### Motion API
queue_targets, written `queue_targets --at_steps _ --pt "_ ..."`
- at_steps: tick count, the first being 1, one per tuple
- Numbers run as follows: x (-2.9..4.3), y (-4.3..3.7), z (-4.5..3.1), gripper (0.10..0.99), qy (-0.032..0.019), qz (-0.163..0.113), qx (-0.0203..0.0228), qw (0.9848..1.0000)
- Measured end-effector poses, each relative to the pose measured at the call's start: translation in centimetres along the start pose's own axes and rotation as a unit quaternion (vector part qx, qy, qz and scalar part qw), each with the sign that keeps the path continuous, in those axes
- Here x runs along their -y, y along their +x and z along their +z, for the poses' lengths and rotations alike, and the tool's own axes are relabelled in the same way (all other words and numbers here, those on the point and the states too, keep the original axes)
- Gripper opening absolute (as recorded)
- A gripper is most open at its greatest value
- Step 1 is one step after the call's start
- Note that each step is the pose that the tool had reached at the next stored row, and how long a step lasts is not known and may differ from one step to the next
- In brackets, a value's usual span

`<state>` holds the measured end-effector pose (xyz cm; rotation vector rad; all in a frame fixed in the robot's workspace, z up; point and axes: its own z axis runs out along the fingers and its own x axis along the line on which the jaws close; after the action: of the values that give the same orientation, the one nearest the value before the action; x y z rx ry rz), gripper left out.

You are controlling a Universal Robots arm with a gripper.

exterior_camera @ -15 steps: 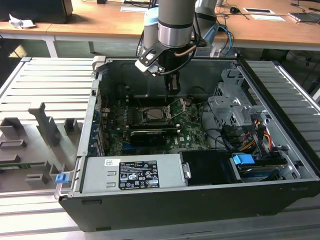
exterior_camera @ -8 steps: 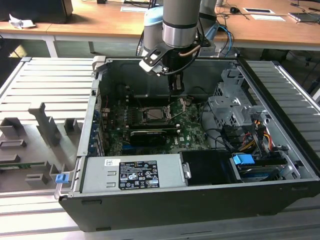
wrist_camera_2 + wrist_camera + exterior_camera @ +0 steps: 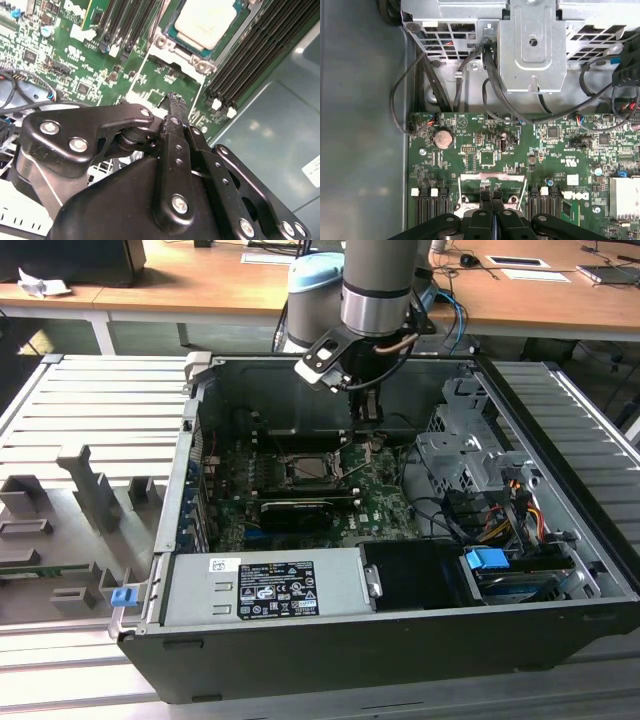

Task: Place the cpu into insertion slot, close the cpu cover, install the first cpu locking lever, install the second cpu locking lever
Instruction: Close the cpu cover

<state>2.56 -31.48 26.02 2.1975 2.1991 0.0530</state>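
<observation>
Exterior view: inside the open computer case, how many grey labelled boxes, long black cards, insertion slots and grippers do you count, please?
grey labelled box: 1
long black card: 1
insertion slot: 1
gripper: 1
Total: 4

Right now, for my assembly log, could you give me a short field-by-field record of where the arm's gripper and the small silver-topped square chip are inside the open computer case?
cpu: small square chip with a pale silver top, lying in the dark silver-rimmed insertion slot
gripper: black metal gripper, fingers shut with nothing seen between them
gripper position: over the green circuit board, beside the insertion slot
nearby: long black card; large grey labelled box
</observation>
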Motion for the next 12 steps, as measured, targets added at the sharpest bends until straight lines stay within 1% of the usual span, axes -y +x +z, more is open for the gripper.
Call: queue_targets --at_steps 5,8,12 --pt "-1.27 0.00 0.06 0.106 0.0008 0.000 0.0000 1.0000" --pt "-1.74 0.00 0.08 0.106 0.0011 0.000 0.0000 1.0000" --pt "-2.18 0.04 0.10 0.106 0.0013 0.000 0.0000 1.0000"
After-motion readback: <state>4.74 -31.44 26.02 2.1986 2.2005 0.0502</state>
